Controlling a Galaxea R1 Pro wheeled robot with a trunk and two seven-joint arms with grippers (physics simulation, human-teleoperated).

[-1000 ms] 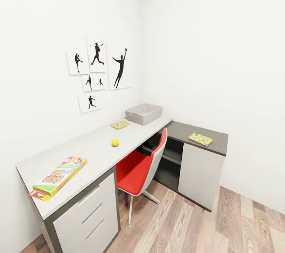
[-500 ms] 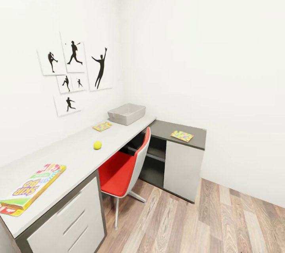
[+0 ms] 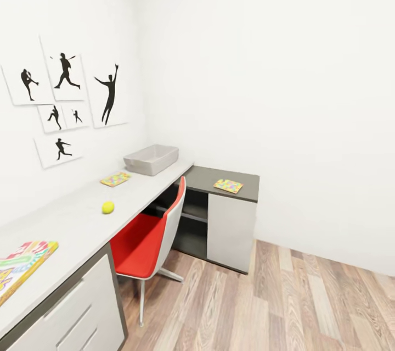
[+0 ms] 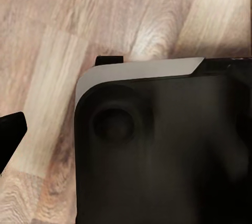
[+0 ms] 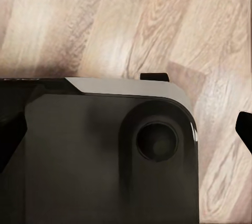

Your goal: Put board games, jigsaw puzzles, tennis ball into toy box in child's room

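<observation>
The long white table (image 3: 66,224) runs along the left wall in the head view. The grey toy box (image 3: 151,159) stands at its far end. One jigsaw puzzle (image 3: 116,179) lies just in front of the toy box, and the tennis ball (image 3: 108,207) rests nearer on the tabletop. A bright board game (image 3: 19,264) lies at the near end, cut off by the picture's edge. A second jigsaw puzzle (image 3: 228,185) lies on the dark side unit (image 3: 241,180). My left gripper (image 4: 126,134) and right gripper (image 5: 126,134) hang open over my dark base and the plank floor, holding nothing.
A red chair (image 3: 148,238) is tucked at the table's middle. Drawers (image 3: 66,318) sit under the near end. Athlete posters (image 3: 60,104) hang on the left wall. Wood floor (image 3: 296,301) stretches to the right, bounded by white walls.
The whole head picture has slid left as the camera turned right; the board game is now half cut off. Nothing on the table has moved.
</observation>
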